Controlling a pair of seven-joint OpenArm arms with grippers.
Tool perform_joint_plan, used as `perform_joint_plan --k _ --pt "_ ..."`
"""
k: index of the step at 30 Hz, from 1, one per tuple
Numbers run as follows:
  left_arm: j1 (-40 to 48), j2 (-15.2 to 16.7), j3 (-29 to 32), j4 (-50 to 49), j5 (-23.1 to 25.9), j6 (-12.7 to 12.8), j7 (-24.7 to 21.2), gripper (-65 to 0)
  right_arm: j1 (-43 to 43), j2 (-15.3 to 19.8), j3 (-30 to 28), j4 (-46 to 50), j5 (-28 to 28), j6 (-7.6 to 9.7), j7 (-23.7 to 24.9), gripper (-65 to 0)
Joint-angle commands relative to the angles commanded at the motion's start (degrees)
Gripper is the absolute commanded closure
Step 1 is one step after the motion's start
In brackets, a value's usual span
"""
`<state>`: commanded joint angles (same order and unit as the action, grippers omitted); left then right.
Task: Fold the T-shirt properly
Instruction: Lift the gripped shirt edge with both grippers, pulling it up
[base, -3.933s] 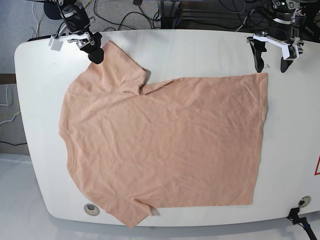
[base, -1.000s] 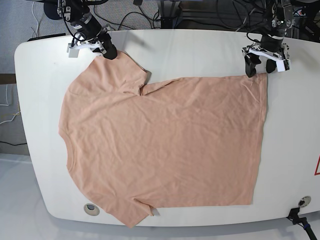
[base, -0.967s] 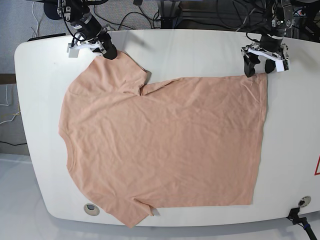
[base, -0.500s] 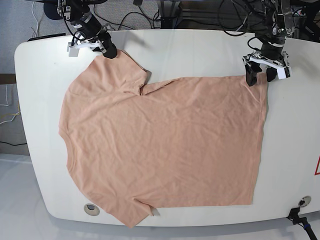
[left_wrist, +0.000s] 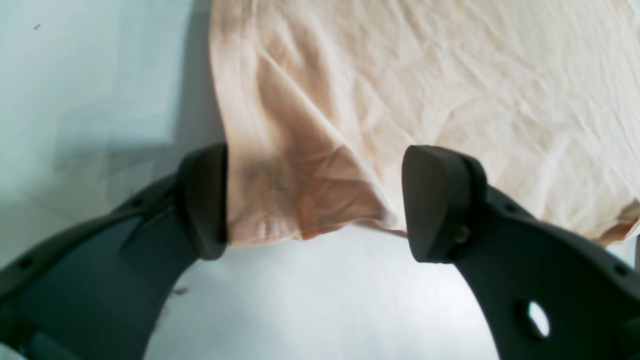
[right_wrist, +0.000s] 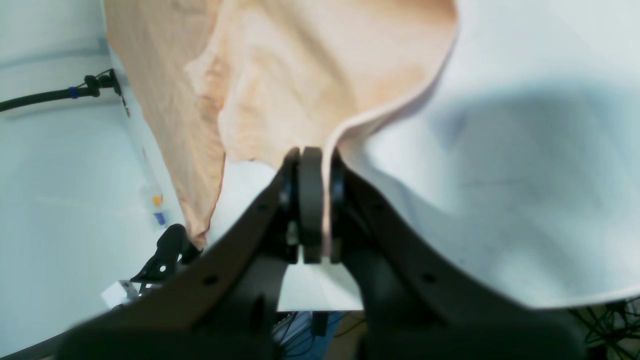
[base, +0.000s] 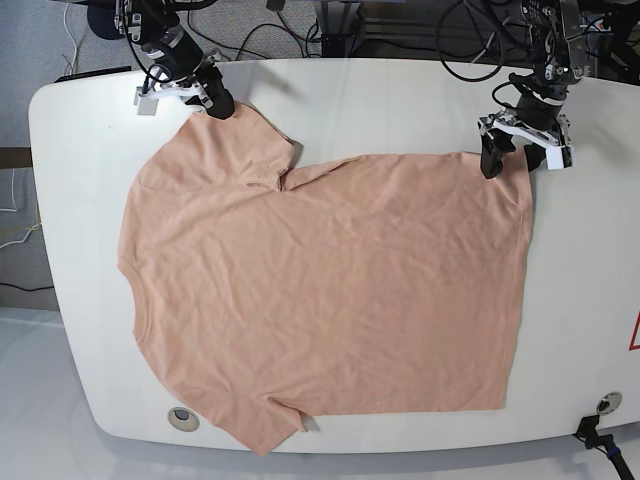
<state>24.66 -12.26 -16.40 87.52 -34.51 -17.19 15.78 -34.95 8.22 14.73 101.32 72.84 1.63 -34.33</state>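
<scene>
The peach T-shirt (base: 330, 290) lies flat on the white table (base: 400, 100), collar to the left and hem to the right. My right gripper (base: 215, 103) is at the far sleeve's tip. In the right wrist view its gripper (right_wrist: 314, 200) is shut on the sleeve's hem edge (right_wrist: 380, 110). My left gripper (base: 513, 160) is at the far hem corner. In the left wrist view it (left_wrist: 320, 210) is open, and its two fingers straddle the T-shirt's corner (left_wrist: 300, 200), which is slightly bunched between them.
Two round grommets sit near the table's front edge, one at the left (base: 181, 418) and one at the right (base: 607, 402). Cables (base: 400, 30) run behind the table's far edge. A red mark (base: 634, 335) shows at the right border.
My left gripper has moved down and left onto the T-shirt's far hem corner and now straddles it. My right gripper has stayed shut on the sleeve.
</scene>
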Motion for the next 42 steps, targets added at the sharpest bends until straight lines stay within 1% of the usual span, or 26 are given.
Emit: perform_joint_plan --k 4,5,6,10,13,16,17,24,28,31,36,42 --pt "0.0 0.0 0.0 0.0 0.0 0.0 0.0 -47.6 0.0 0.0 0.0 0.0 0.0 0.0 0.0 0.0" --pt "0.0 0.0 0.0 0.0 0.0 0.0 0.0 -46.4 0.0 0.0 0.0 0.0 0.0 0.0 0.0 0.0" --pt "-0.09 0.0 0.09 0.0 0.0 0.0 0.0 -43.1 0.0 0.0 0.0 0.0 0.0 0.0 0.0 0.0" --pt "-0.53 0.0 0.09 0.0 0.0 0.0 0.0 -23.1 0.0 0.0 0.0 0.0 0.0 0.0 0.0 0.0" --pt "-0.53 0.0 0.09 0.0 0.0 0.0 0.0 -10.6 0.0 0.0 0.0 0.0 0.0 0.0 0.0 0.0" --pt "-0.88 0.0 0.09 0.0 0.0 0.0 0.0 -1.5 0.09 0.0 0.0 0.0 0.0 0.0 0.0 0.0" --pt "-0.88 0.0 0.09 0.0 0.0 0.0 0.0 0.0 0.09 0.0 0.0 0.0 0.0 0.0 0.0 0.0" --pt "-0.88 0.0 0.09 0.35 0.0 0.0 0.0 0.0 0.18 0.0 0.0 0.09 0.09 0.09 0.0 0.0" --pt "0.18 0.0 0.0 1.23 0.0 0.0 0.0 0.0 -1.23 0.0 0.0 0.53 0.44 0.18 0.0 0.0" --pt "4.13 -0.09 0.0 4.48 0.0 0.0 0.0 0.0 -3.34 0.0 0.09 1.05 0.53 0.53 0.0 0.0" --pt "11.25 -0.26 0.0 9.14 0.0 0.0 0.0 0.0 -7.74 0.0 0.09 3.34 0.53 0.53 0.0 0.0" --pt "19.52 -0.26 0.0 14.07 0.0 0.0 0.0 0.0 -13.45 0.0 0.35 8.35 0.53 0.53 0.0 0.0"
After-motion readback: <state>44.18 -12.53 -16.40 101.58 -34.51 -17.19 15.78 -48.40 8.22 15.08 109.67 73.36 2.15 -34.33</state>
